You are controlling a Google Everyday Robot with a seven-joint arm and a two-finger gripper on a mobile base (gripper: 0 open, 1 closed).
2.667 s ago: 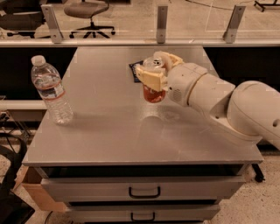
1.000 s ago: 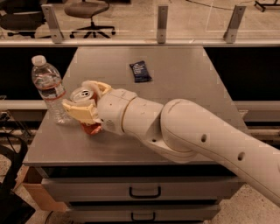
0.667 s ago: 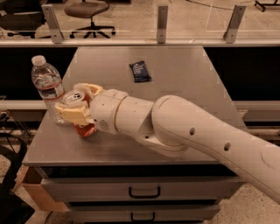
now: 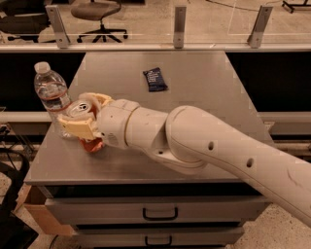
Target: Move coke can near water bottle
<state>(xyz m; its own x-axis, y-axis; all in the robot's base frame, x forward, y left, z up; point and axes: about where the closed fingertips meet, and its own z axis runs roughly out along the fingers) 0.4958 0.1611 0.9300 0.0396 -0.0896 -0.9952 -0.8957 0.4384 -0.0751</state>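
The coke can (image 4: 89,144) is red with a silver top and sits at the table's left front, between my gripper's cream fingers (image 4: 77,127). My gripper (image 4: 82,119) is opening to release the can, with the can's base at or just above the tabletop. The water bottle (image 4: 51,95) is clear with a white cap and a reddish label band. It stands upright just left of the can, close beside it. My white arm (image 4: 194,146) reaches in from the lower right across the table.
A dark blue snack packet (image 4: 155,79) lies on the grey table (image 4: 204,82) at the middle back. A glass rail with metal posts (image 4: 179,19) runs behind the table. Drawers (image 4: 160,212) are below the front edge. An office chair (image 4: 99,12) stands beyond.
My gripper carried the coke can from the table's middle back to the left front, beside the water bottle. In the last second it has hardly shifted. The bottle and packet stayed put.
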